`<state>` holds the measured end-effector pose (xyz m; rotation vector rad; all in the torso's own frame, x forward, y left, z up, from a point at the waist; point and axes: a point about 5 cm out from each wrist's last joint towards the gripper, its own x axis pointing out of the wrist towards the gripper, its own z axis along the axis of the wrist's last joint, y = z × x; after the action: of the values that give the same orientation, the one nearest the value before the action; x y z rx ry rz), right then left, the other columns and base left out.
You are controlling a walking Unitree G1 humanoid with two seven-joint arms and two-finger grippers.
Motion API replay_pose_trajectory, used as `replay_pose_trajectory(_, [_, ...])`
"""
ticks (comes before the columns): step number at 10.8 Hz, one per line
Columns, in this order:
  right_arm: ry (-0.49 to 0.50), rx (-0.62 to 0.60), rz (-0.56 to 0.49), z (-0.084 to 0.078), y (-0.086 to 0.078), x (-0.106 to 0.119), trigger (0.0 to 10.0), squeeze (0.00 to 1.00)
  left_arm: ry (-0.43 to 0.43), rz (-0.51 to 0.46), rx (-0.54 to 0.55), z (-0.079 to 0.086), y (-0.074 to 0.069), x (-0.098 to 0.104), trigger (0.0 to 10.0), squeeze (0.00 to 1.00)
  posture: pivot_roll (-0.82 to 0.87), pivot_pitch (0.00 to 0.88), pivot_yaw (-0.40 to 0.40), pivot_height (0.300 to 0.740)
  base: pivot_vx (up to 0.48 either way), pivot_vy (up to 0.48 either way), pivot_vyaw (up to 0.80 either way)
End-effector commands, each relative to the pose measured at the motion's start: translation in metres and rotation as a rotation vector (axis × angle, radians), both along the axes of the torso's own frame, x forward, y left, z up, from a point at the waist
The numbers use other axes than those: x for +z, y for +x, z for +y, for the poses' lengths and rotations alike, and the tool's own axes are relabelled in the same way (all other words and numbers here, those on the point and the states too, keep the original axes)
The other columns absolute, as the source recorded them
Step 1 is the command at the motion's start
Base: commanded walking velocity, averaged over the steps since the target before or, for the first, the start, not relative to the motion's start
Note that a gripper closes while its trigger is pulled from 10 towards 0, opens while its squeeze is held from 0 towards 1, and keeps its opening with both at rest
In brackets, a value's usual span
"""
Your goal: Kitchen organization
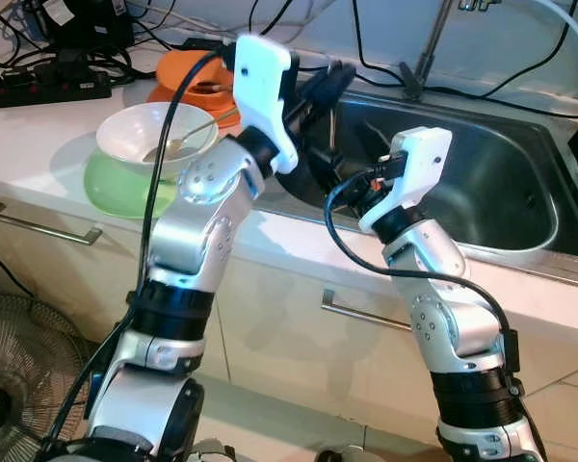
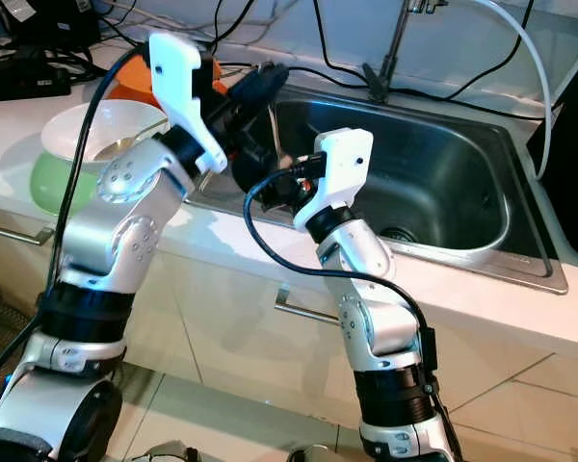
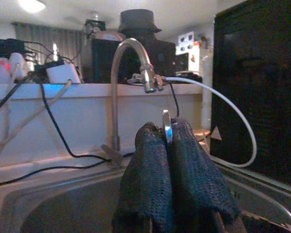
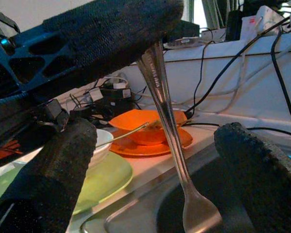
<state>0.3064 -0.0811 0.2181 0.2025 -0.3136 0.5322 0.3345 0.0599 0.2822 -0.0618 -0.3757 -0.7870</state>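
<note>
My left gripper (image 1: 325,85) is over the left end of the steel sink (image 1: 501,207), shut on the top of a metal utensil (image 4: 166,109), spoon or fork I cannot tell. It hangs straight down, flat end lowest. In the left wrist view the black fingers (image 3: 150,165) press together on its thin edge (image 3: 167,127). My right gripper (image 4: 155,194) is just below, open, one finger (image 4: 53,179) on each side of the hanging utensil without touching it.
A white bowl (image 1: 154,135) holding a spoon sits on a green plate (image 1: 116,191) on the counter left of the sink. Behind it is an orange dish (image 1: 188,89). The faucet (image 1: 426,53) rises behind the sink. Cables and a power strip (image 1: 39,87) lie along the back. A fan (image 1: 10,385) stands on the floor.
</note>
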Motion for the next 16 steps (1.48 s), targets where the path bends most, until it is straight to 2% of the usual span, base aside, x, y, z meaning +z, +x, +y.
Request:
replay_pose_trajectory(1, [-0.005, 0.011, -0.002, 0.0, -0.003, 0.0, 10.0, 0.0, 0.003, -0.011, -0.052, -0.008, -0.006, 0.004, 10.0, 0.0, 0.0, 0.019, -0.05, 0.719, 0.0, 0.0, 0.0])
replay_pose_trajectory(7, [-0.006, -0.001, 0.026, 0.003, -0.002, -0.007, 10.0, 0.0, 0.011, 0.023, -0.146, -0.016, -0.015, 0.001, 10.0, 0.0, 0.0, 0.018, -0.049, 0.719, 0.0, 0.0, 0.0])
replay_pose_trajectory(8, [-0.003, -0.009, 0.029, 0.002, -0.001, -0.007, 4.4, 0.0, 0.014, 0.025, -0.146, -0.016, -0.015, 0.001, 10.0, 0.0, 0.0, 0.017, -0.051, 0.719, 0.0, 0.0, 0.0])
replay_pose_trajectory(9, [-0.001, -0.015, 0.029, 0.001, 0.0, -0.007, 0.0, 0.0, 0.019, 0.026, -0.145, -0.016, -0.015, 0.001, 10.0, 0.0, 0.01, 0.019, -0.051, 0.719, 0.0, 0.0, 0.0])
replay_pose_trajectory(16, [0.001, -0.035, 0.041, -0.001, 0.002, -0.009, 0.0, 0.0, 0.032, 0.036, -0.15, -0.016, -0.016, -0.001, 10.0, 0.0, 0.01, 0.029, -0.052, 0.719, 0.0, 0.0, 0.0])
